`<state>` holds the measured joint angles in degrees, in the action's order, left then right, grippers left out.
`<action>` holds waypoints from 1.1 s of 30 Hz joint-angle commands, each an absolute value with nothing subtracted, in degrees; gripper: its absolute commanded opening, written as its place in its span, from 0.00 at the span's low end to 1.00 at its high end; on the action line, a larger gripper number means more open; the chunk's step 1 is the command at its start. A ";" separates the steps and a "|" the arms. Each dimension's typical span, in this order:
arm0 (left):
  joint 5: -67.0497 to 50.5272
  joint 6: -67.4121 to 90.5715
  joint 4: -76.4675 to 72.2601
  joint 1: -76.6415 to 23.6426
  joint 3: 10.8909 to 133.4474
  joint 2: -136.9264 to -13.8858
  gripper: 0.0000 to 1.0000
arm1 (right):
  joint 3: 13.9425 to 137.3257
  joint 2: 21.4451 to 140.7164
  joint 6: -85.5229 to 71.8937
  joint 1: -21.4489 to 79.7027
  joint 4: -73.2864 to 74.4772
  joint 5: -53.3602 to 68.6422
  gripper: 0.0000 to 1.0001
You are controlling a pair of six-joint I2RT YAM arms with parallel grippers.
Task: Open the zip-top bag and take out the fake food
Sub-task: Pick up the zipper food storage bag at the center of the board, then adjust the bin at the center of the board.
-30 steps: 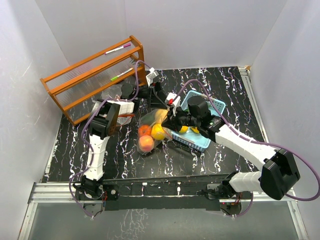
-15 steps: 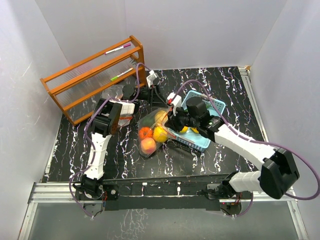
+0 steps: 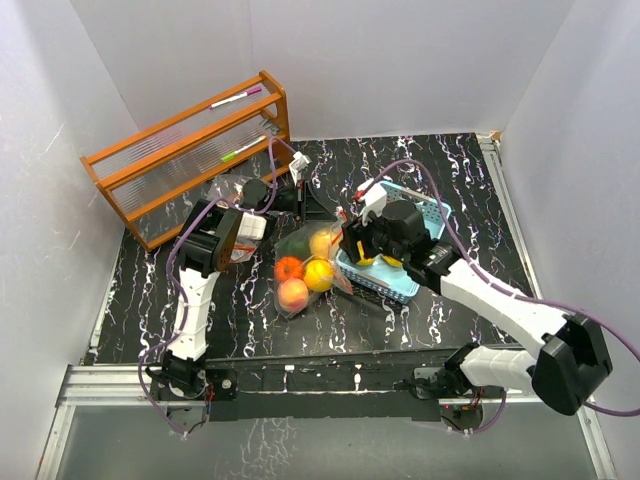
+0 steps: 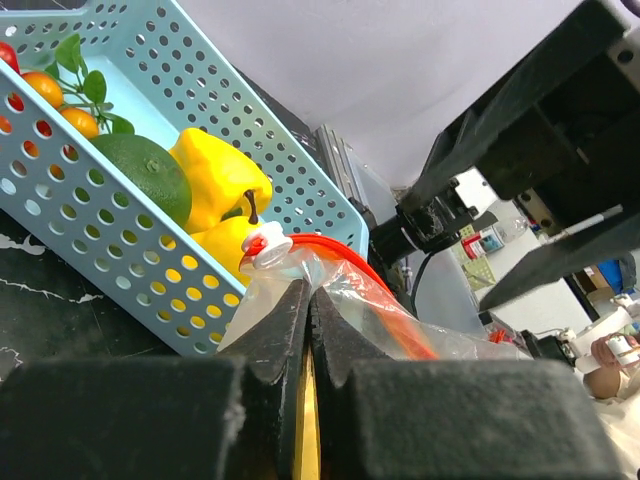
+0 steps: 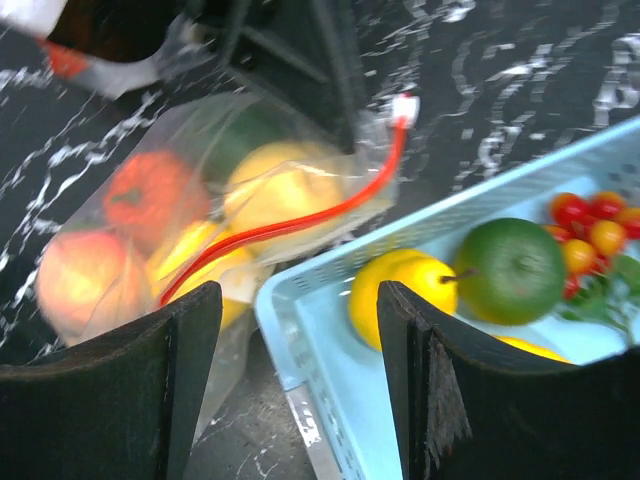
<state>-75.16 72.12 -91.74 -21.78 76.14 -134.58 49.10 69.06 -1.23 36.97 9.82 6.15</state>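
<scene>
Left wrist only: jaws pinch zip-top bag [image 4: 380, 315].

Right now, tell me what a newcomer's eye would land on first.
The clear zip-top bag at the centre of the table, bulging with bright fake food, with the left gripper shut on its edge. Just right of it, a blue basket holds more, and the open right gripper hovers over both. An orange rack stands back left.

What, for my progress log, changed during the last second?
The right gripper, open, backed slightly rightward, and the bag slid a little toward the near edge. The left gripper closed on the bag's edge; basket and rack did not move.
</scene>
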 commanded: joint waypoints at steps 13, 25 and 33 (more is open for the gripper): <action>-70.69 72.14 -102.74 -20.52 76.83 -125.43 0.00 | 45.28 58.32 -11.99 30.76 20.87 16.54 0.08; -66.26 71.88 -102.70 -19.10 75.76 -120.95 0.00 | 37.10 62.14 -16.34 30.76 17.96 27.73 0.08; -65.06 72.64 -102.74 -18.84 75.26 -117.81 0.00 | 36.29 69.49 -18.08 22.97 13.41 19.70 0.08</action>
<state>-67.02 72.69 -91.70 -19.18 75.72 -124.33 35.66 66.94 -16.88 28.12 19.46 21.26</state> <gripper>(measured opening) 0.007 0.077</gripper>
